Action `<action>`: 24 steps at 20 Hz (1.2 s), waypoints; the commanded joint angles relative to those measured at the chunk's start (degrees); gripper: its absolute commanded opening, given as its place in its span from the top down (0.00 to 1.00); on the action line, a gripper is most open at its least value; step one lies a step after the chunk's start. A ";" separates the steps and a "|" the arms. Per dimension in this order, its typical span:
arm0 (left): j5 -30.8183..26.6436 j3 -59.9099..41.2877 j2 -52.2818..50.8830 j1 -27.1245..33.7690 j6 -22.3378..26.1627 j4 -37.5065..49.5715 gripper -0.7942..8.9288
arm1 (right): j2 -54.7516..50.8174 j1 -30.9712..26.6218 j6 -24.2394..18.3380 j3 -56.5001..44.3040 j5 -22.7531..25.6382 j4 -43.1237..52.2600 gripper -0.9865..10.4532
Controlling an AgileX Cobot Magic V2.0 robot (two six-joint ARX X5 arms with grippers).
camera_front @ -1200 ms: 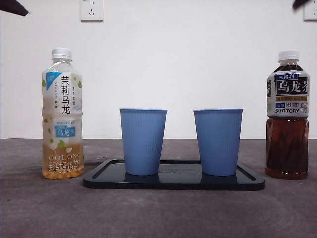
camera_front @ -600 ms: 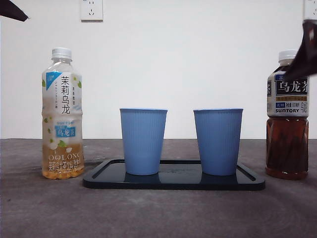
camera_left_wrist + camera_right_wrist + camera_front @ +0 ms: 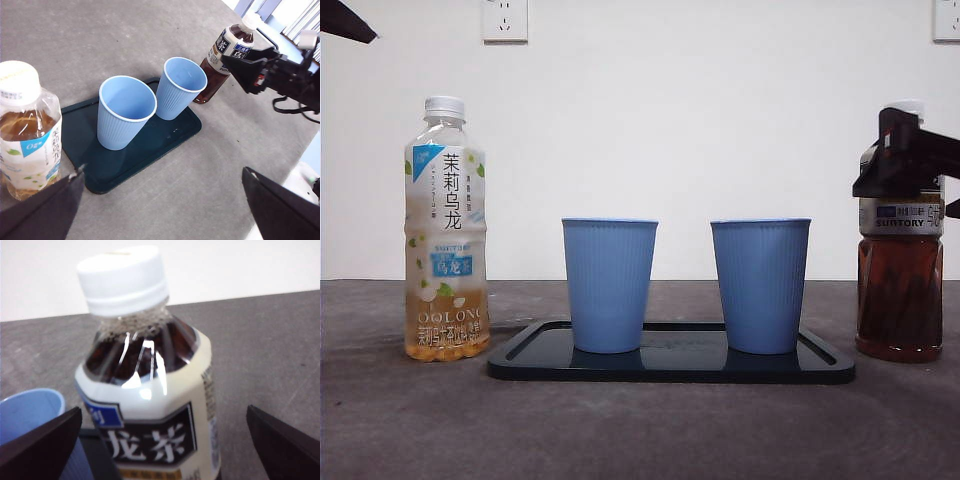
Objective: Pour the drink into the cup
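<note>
**A:** Where is the drink?

**B:** The dark tea bottle (image 3: 900, 290) stands upright on the grey table (image 3: 640, 420) at the far right of the front view, white cap on, just beside the right end of the black tray (image 3: 670, 368) but off it. The right gripper (image 3: 910, 160) is at its shoulder, its black body crossing the upper label. In the right wrist view the bottle (image 3: 150, 390) sits between the two jaws, which stand wide apart with open gaps on both sides, touching nothing.

**A:** And the cups?

**B:** Two blue cups stand on the tray, well inside its raised rim. The right cup (image 3: 760, 285) is the nearer to the dark bottle, with a clear strip of wall between them. The left cup (image 3: 609, 285) stands apart from it, a gap between the two. Both look empty in the left wrist view.

**A:** What's on the other side?

**B:** A pale jasmine oolong bottle (image 3: 446, 230) stands capped on the table, just off the tray's left end. The left gripper (image 3: 160, 210) hangs high above the table near that bottle, jaws spread wide, holding nothing. The table in front of the tray is open.
</note>
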 commanded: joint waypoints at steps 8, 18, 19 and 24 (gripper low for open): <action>0.00 1.05 0.44 -0.22 0.70 0.66 0.41 | 12.09 0.22 1.22 0.13 0.04 14.49 0.63; 0.00 1.05 0.44 -0.24 0.72 0.63 0.41 | 6.93 0.24 -3.37 4.07 -4.24 4.17 0.75; 0.00 1.05 0.44 -0.22 0.72 0.63 0.41 | 4.66 0.24 -4.68 5.35 -3.69 -1.29 0.75; 0.00 1.05 0.44 -0.22 1.36 0.63 0.41 | -6.32 3.54 -13.44 18.53 3.32 -39.78 0.75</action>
